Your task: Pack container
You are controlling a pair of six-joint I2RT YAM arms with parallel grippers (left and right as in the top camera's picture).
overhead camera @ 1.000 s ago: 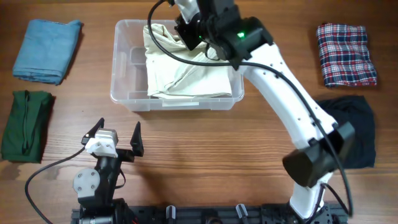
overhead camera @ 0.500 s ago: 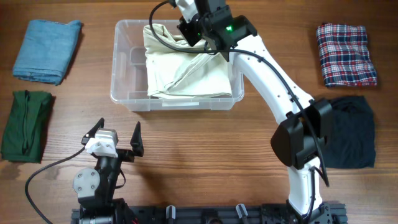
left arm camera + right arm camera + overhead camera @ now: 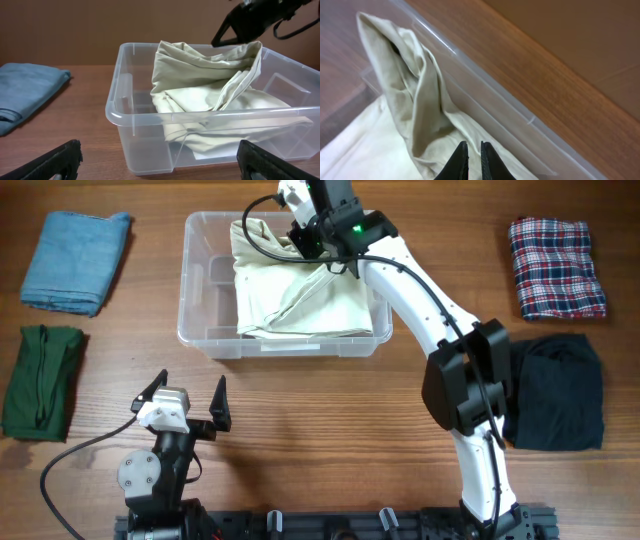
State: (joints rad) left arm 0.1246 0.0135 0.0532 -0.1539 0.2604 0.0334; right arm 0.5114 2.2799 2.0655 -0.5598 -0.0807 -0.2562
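The container (image 3: 186, 280) sat at the far middle of the table (image 3: 330, 440), long side toward the robot's base, white label (image 3: 290, 346) on the near wall. Inside, a cream cloth (image 3: 305, 295) was heaped toward the right end, one corner riding up by the far wall. The left end of the bin showed bare bottom.

The right gripper (image 3: 304, 242) hung over the far rim, just above that raised corner, fingers pressed together w/ only a sliver btwn them. In its wrist view nothing showed in that sliver, so I took it as closed on nothing, tho the tips were right at the fabric. The left gripper (image 3: 187, 395) sat near the front edge, well apart from the bin, jaws spread wide & empty.

Four more folded pieces lay outside: blue cloth (image 3: 75, 260) & green cloth (image 3: 40, 380) on the left, plaid cloth (image 3: 557, 267) & dark cloth (image 3: 555, 390) on the right.

Handling, imo: bin prob light, stiff, thin-walled plastic. Smooth sides would slip in a pinch, so the thick rim is the place to grab, one finger each side of the wall, pref midway along a short end. Load sat off-centre, so it might dip to the right if lifted by one end. Not fragile, but likely to slide on the wood if nudged while cloth gets pushed in
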